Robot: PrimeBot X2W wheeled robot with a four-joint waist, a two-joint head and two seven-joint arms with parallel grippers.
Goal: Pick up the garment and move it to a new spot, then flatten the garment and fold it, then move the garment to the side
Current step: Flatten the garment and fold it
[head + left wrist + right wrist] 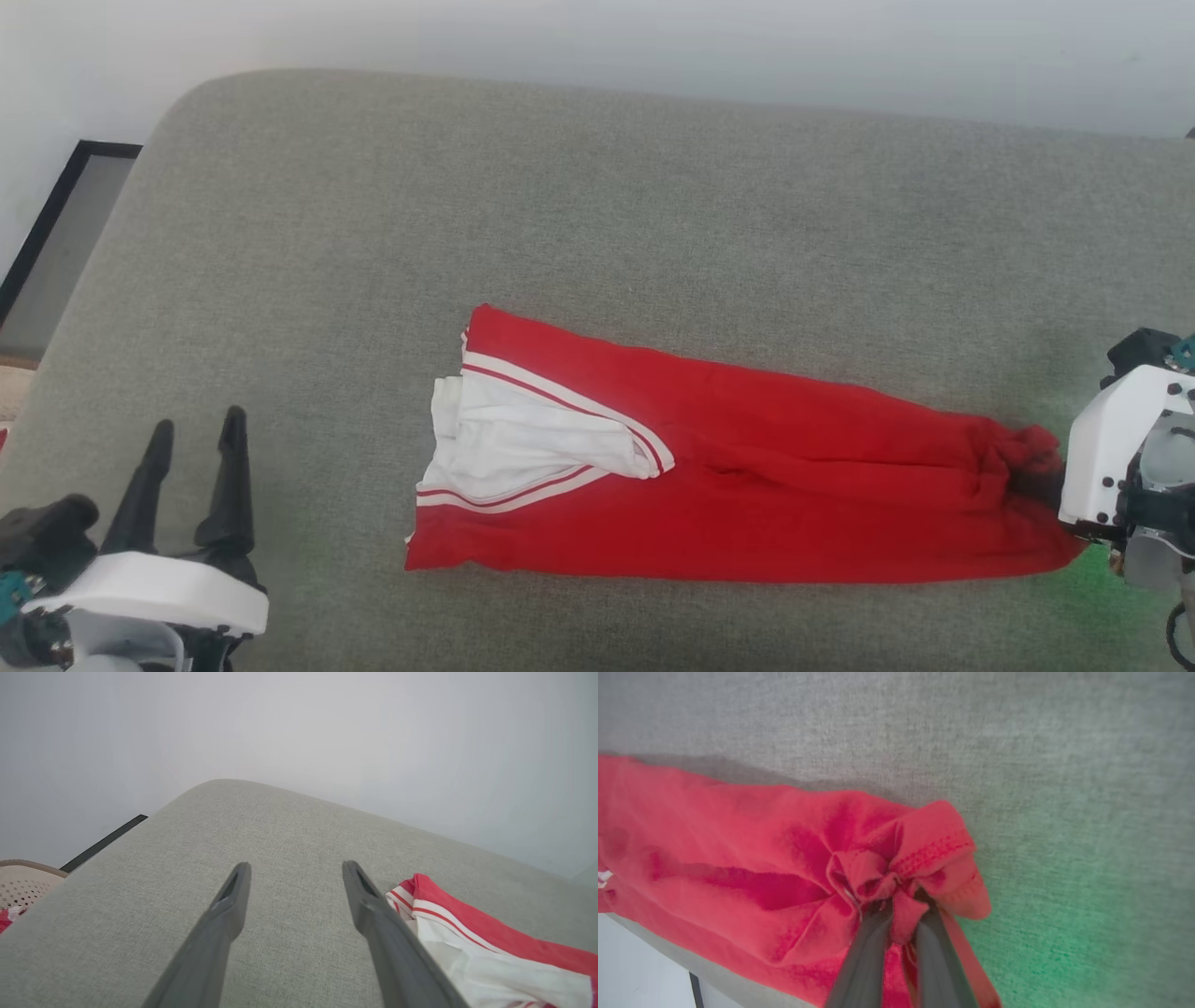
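The garment [747, 476] is a long red cloth lying across the grey cushion [560, 215], its white striped end panel [523, 439] toward the left. My right gripper [1036, 481] is at the garment's bunched right end; in the right wrist view its fingers [873, 952] are shut on a pinched fold of red cloth [901, 891]. My left gripper [191, 448] stands open at the lower left, apart from the garment. In the left wrist view its fingers [373, 905] are spread over bare cushion, with the garment's white end [467, 952] just to the right.
Black skirting runs along the foot of the white wall left of the cushion. A beige perforated basket [23, 884] with a red item sits at the left edge of the left wrist view. A green glow [1111, 597] tints the cushion by my right gripper.
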